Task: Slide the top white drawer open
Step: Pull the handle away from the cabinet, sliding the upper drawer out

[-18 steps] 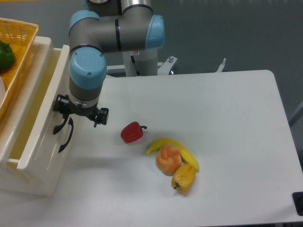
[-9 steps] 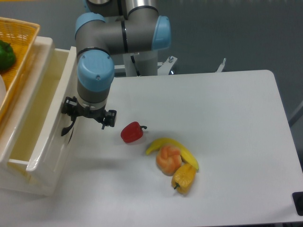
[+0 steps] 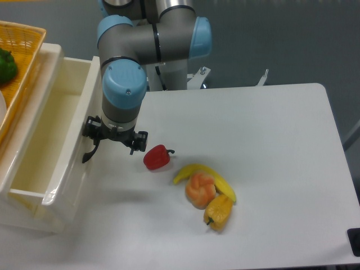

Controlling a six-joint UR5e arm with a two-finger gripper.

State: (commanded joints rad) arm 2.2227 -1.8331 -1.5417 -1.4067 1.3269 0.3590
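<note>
Top white drawer (image 3: 42, 152) open beside white table (image 3: 270, 146).

I count one top white drawer (image 3: 39, 169), one red pepper (image 3: 156, 157), one banana (image 3: 198, 171), one yellow pepper (image 3: 218, 211), one orange piece (image 3: 199, 189), one basket (image 3: 22, 50).

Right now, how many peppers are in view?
3: a red pepper on the table beside the gripper, a yellow pepper below the banana, a green one in the basket at left; others may be hidden.
</note>
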